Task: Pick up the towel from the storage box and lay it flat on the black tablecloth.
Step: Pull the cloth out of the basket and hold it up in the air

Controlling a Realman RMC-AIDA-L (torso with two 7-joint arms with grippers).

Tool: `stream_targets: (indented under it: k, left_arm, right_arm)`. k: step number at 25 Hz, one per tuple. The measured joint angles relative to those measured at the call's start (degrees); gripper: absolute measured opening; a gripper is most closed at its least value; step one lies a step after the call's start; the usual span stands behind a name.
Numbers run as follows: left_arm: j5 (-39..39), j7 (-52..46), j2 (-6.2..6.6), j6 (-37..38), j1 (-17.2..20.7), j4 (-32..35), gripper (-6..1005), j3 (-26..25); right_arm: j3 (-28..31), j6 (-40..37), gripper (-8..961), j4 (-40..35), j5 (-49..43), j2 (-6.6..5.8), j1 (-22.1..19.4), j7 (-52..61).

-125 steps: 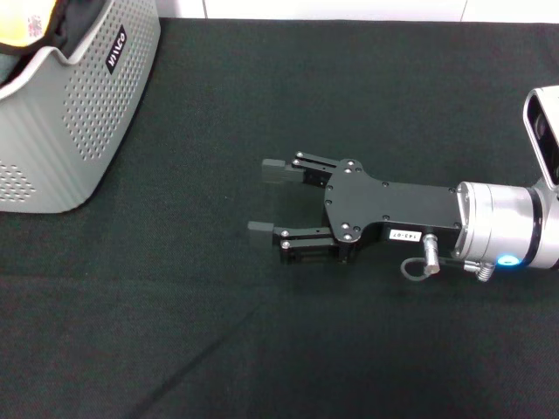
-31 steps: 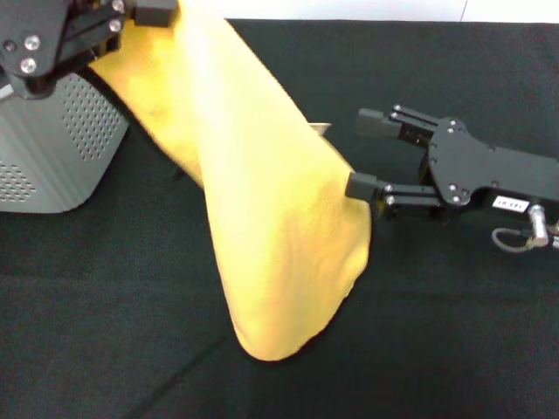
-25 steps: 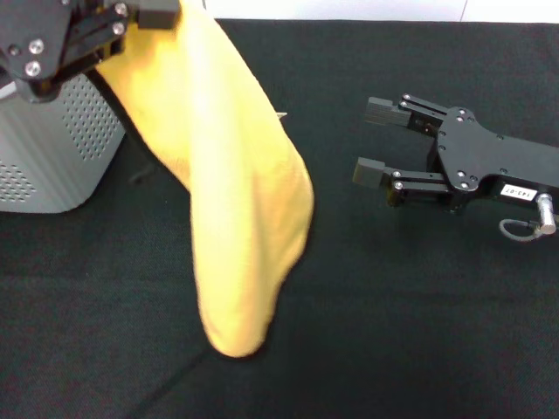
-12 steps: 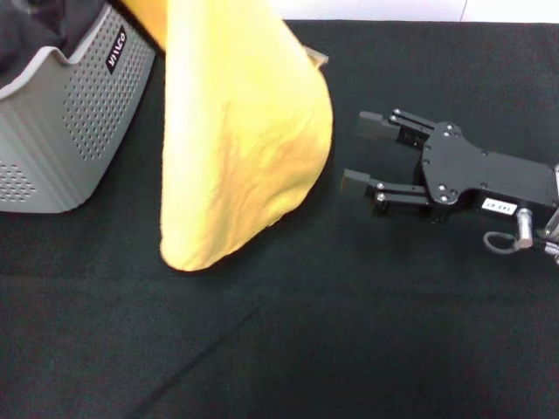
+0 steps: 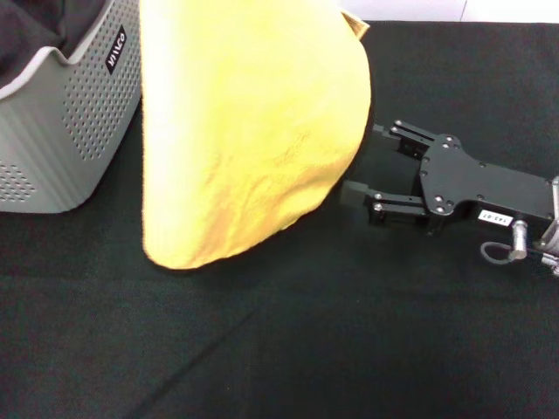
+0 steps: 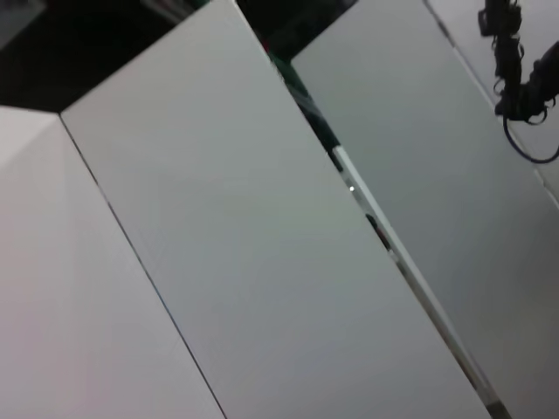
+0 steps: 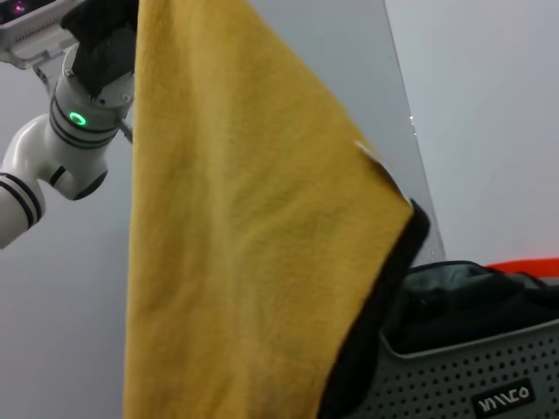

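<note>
- Aloft, the towel (image 5: 249,131) hangs long axis vertical, yellow face out, beside the storage box (image 5: 65,113), above the black tablecloth (image 5: 349,349).
- Right gripper (image 5: 362,166), jaws wide and empty, sits just beside its free edge.
- Left gripper (image 7: 105,39) apparently pinches the top corner; grip unclear.

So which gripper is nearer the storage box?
Left. The left gripper holds the towel up beside the box; the right gripper sits beyond the towel, farther off.
</note>
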Motion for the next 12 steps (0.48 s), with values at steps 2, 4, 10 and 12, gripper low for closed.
stream_targets:
  k: [2, 4, 10, 12]
  left_arm:
    - [-0.76, 0.38, -0.01, -0.02, -0.01, -0.05, 21, -0.04]
    - [-1.54, 0.56, -0.18, -0.06, -0.02, -0.06, 21, -0.35]
    - [-2.51, 0.61, -0.39, -0.36, -0.02, -0.06, 21, -1.42]
    - [-2.61, 0.62, -0.39, -0.43, -0.02, -0.06, 21, -1.43]
  right_arm:
    - [-0.13, 0.18, 837, 0.00, -0.16, 0.35, 0.46, -0.17]
    - [-0.32, 0.21, 837, -0.09, -0.74, 0.76, 1.05, -0.19]
    - [-0.45, -0.27, 835, -0.61, -4.90, 2.49, 2.67, 0.32]
    - [-0.49, -0.36, 835, -0.65, -6.01, 3.01, 3.05, 0.39]
